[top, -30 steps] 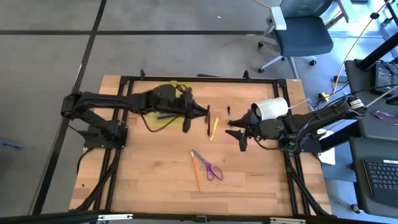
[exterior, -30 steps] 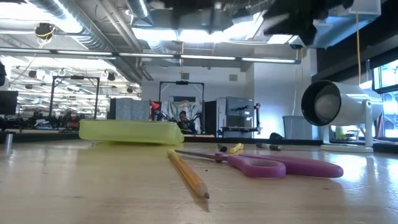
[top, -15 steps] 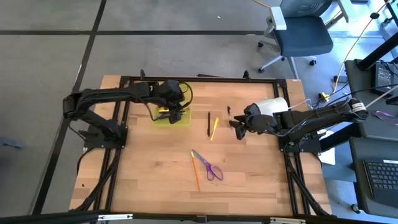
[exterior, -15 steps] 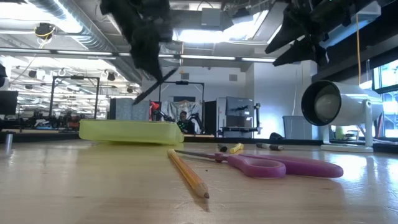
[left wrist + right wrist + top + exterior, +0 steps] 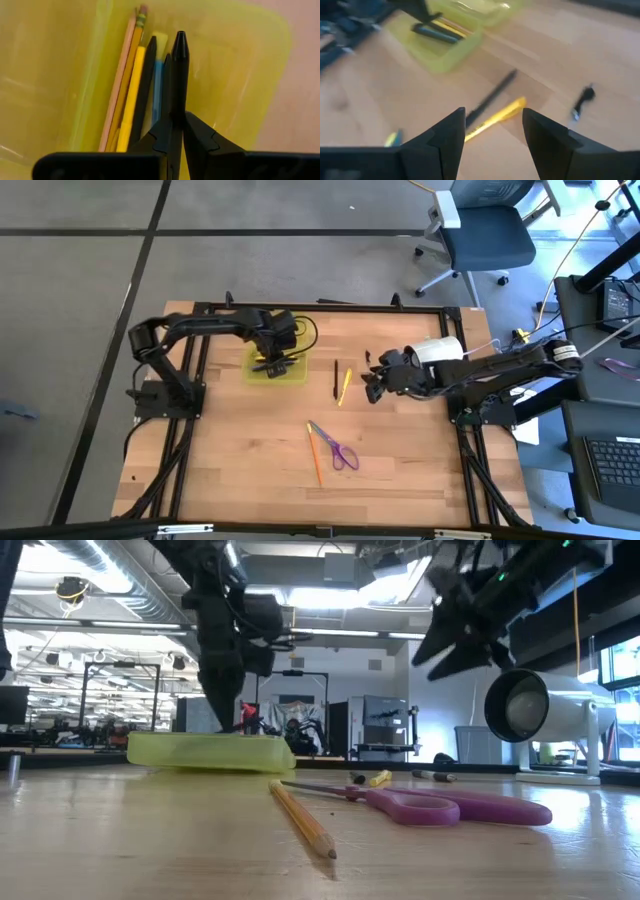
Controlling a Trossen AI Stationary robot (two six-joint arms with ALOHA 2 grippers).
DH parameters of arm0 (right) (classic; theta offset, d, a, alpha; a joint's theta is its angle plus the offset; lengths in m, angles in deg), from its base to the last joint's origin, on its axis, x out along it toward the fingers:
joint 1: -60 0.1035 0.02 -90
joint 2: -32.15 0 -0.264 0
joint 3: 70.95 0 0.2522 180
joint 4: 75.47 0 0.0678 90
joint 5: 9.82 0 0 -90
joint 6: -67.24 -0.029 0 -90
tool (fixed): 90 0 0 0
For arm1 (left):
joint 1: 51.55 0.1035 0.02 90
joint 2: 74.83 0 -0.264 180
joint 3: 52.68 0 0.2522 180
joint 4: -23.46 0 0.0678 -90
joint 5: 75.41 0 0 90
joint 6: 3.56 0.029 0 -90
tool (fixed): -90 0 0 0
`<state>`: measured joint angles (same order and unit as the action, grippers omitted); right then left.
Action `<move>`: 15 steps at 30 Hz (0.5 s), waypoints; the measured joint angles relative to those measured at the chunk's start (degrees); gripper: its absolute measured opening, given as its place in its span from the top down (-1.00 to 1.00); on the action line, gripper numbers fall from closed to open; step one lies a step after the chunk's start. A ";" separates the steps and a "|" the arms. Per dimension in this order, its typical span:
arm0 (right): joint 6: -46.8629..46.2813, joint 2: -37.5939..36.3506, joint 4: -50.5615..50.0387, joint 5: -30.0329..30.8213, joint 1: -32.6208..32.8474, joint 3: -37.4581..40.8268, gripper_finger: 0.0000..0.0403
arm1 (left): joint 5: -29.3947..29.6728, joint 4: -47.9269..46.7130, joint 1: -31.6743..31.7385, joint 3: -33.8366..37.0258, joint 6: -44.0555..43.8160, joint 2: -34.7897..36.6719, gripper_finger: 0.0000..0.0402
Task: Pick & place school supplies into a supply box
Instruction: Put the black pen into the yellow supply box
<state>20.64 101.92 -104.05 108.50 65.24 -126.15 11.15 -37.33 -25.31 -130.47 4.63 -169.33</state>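
The left gripper (image 5: 176, 131) pinches a black pen (image 5: 178, 75) over the box (image 5: 275, 367). The right gripper (image 5: 492, 131) hangs open, empty. On the table (image 5: 240, 460): two pens, one pencil, one scissors (image 5: 340, 450).

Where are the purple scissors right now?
High view: the scissors lie mid-table toward the near edge, beside an orange pencil, below the yellow pen.

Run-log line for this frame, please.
left gripper: shut on black pen, over supply box | right gripper: open, above yellow pen
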 joint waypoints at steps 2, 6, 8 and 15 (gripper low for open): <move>-1.04 2.24 -0.03 -0.01 -0.87 0.00 0.01 | -0.15 -0.53 0.18 0.00 0.95 -1.51 0.90; -1.17 6.20 -0.23 -0.84 -2.71 -0.02 0.01 | -0.25 -1.50 0.18 0.00 1.59 -3.76 0.90; -1.40 7.89 -0.44 -2.01 -4.04 -0.02 0.01 | -0.37 -2.11 0.18 0.00 1.63 -4.59 0.90; -4.38 13.11 -3.13 -7.19 -8.58 -0.02 0.01 | -0.35 -4.10 0.14 0.00 1.61 -5.12 0.90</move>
<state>16.26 115.03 -107.18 101.32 56.65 -126.17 10.80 -41.43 -25.17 -130.47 6.24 -174.45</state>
